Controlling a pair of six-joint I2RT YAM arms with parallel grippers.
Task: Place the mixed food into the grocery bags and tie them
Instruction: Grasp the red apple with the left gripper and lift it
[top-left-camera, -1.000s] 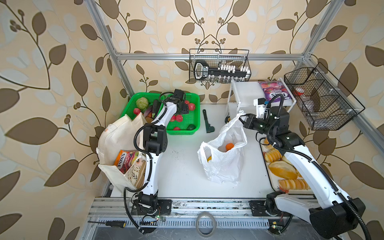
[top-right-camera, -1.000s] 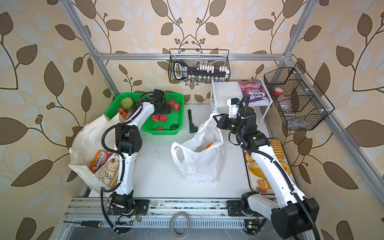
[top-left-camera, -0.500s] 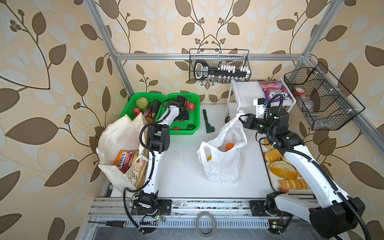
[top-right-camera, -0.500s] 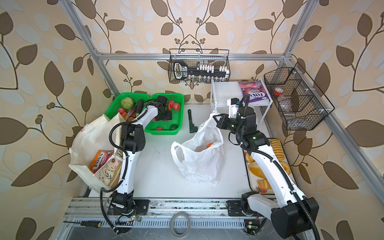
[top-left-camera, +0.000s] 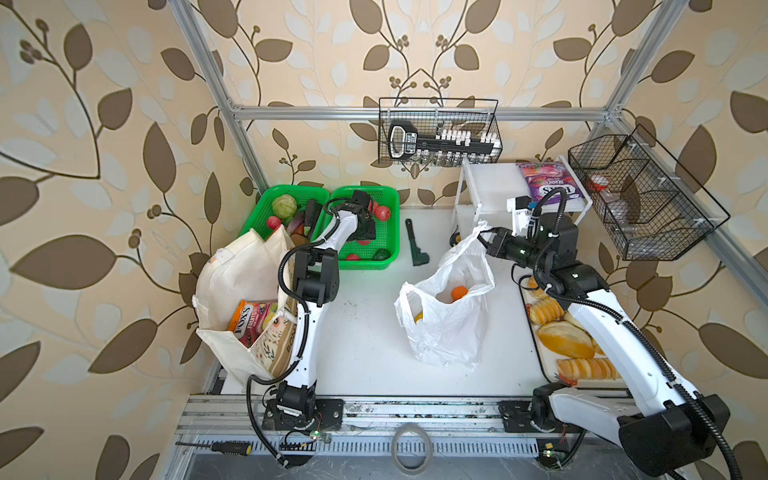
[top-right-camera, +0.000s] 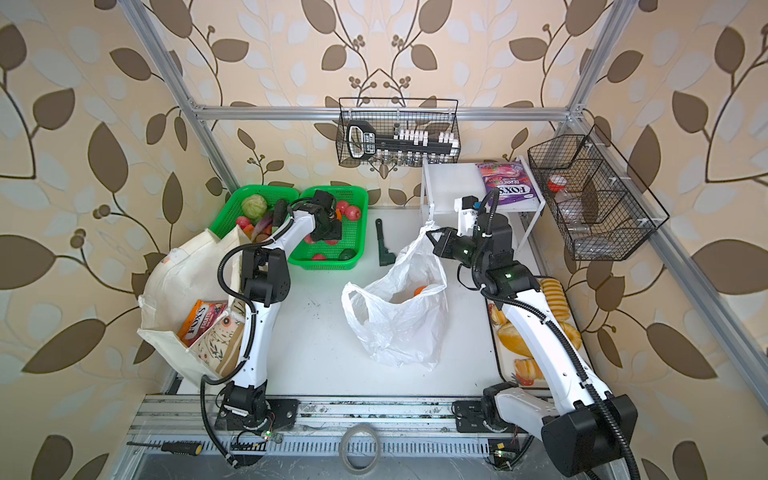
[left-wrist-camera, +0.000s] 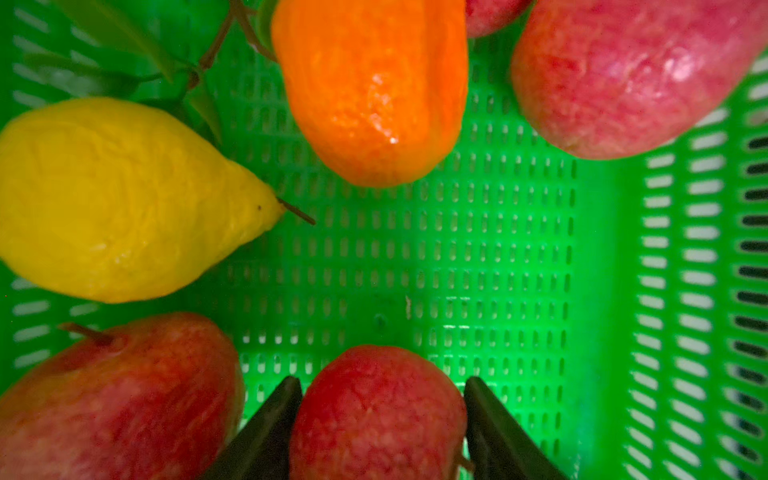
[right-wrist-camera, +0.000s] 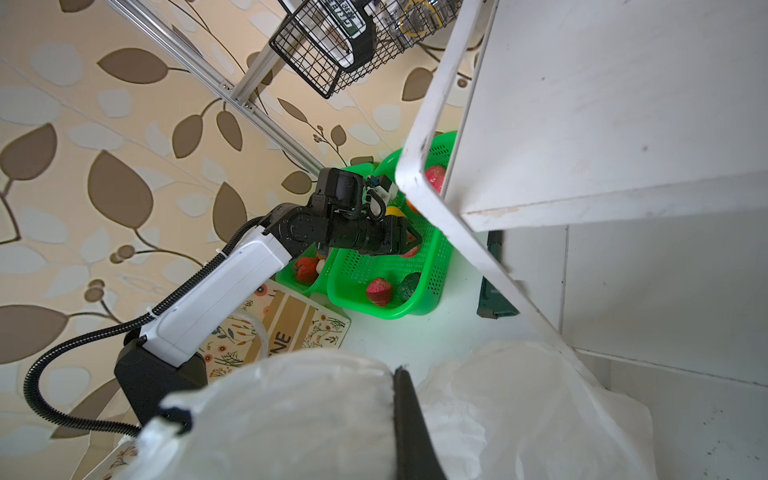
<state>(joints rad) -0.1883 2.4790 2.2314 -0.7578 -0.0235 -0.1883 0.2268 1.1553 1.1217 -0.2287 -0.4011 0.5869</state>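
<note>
The thin white plastic bag (top-left-camera: 444, 328) (top-right-camera: 399, 324) stands mid-table with an orange (top-left-camera: 459, 293) inside. My right gripper (top-left-camera: 482, 239) is shut on its raised handle, and bag film (right-wrist-camera: 291, 407) covers the jaws. Down in the green fruit basket (top-left-camera: 394, 216), my left gripper (left-wrist-camera: 380, 386) has its fingers against both sides of a red apple (left-wrist-camera: 378, 419). A yellow pear (left-wrist-camera: 116, 199), an orange (left-wrist-camera: 370, 91) and several more apples (left-wrist-camera: 623, 75) lie around it. The cream tote (top-left-camera: 232, 270) at the left holds an orange FOX'S pouch (top-left-camera: 249, 322). A purple packet (top-left-camera: 548, 185) lies on the white shelf (top-left-camera: 490, 183).
A second green basket (top-left-camera: 266, 199) with cabbage and other vegetables adjoins the fruit basket. A dark green tool (top-left-camera: 415, 245) lies on the table. A bread tray (top-left-camera: 565, 340) lines the right edge. Black wire baskets hang at the back (top-left-camera: 438, 133) and right (top-left-camera: 640, 195).
My left gripper has dropped lower into the fruit basket and its jaws have narrowed around a red apple. The right arm and the white bag have not moved.
</note>
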